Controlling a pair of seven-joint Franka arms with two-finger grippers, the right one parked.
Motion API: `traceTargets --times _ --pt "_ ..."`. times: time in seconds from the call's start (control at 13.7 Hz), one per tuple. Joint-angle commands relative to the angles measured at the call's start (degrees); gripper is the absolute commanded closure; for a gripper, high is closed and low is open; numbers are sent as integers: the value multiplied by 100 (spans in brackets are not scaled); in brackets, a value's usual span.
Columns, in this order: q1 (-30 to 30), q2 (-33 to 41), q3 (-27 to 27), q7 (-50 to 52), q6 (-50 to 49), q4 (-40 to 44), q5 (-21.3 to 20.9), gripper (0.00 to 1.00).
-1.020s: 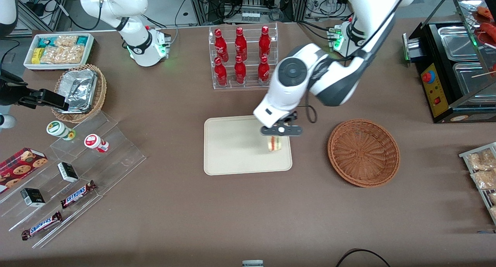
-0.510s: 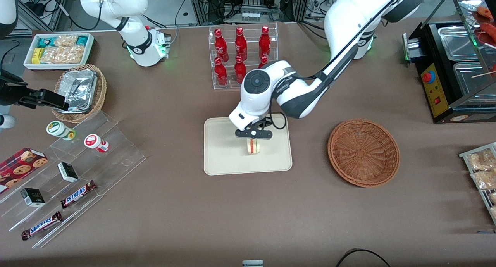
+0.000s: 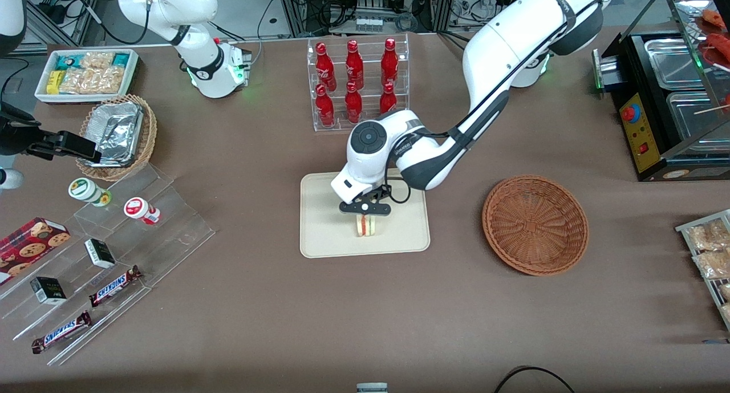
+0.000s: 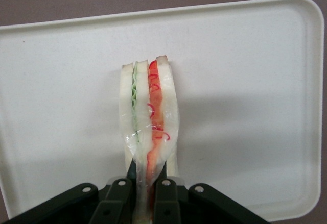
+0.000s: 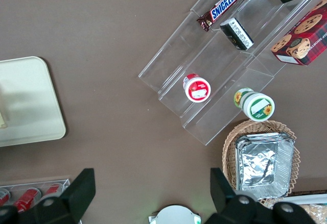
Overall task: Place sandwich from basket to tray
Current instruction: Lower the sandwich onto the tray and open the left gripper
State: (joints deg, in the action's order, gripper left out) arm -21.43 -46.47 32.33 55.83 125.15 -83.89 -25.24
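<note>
My left gripper [image 3: 365,212] [image 4: 146,193] is over the cream tray [image 3: 325,233] [image 4: 245,71] and is shut on the sandwich [image 3: 366,225] [image 4: 148,112]. The sandwich is a pale bread wedge with green and red filling, pinched at its narrow end between the black fingers [image 4: 166,203]. Its wide end hangs down just above or on the tray's middle; contact cannot be told. The reddish-brown woven basket [image 3: 535,225] stands empty on the table beside the tray, toward the working arm's end.
A clear rack of red bottles [image 3: 356,82] stands farther from the front camera than the tray. A clear stepped shelf [image 3: 108,250] with snack bars and cups, and a tan basket with foil [image 3: 117,133], lie toward the parked arm's end. A black food warmer [image 3: 667,102] stands past the basket.
The gripper has carried the sandwich from the tray's basket-side edge to its middle and has come lower, nearer the tray surface.
</note>
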Motion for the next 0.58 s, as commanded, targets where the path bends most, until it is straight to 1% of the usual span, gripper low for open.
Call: traceTargets --times 0.0,0.22,0.29,0.36,0.44,0.51 --pt "-203 -142 -174 174 36 232 -139 100" --pt "-265 -231 -201 174 45 338 -147 100" --pt "-282 -231 -201 183 45 355 -147 97" --pt "-283 -222 -201 183 36 356 -139 91" --pt "-283 -213 -201 183 36 356 -139 70" --pt "-283 -213 -201 174 36 356 -139 18"
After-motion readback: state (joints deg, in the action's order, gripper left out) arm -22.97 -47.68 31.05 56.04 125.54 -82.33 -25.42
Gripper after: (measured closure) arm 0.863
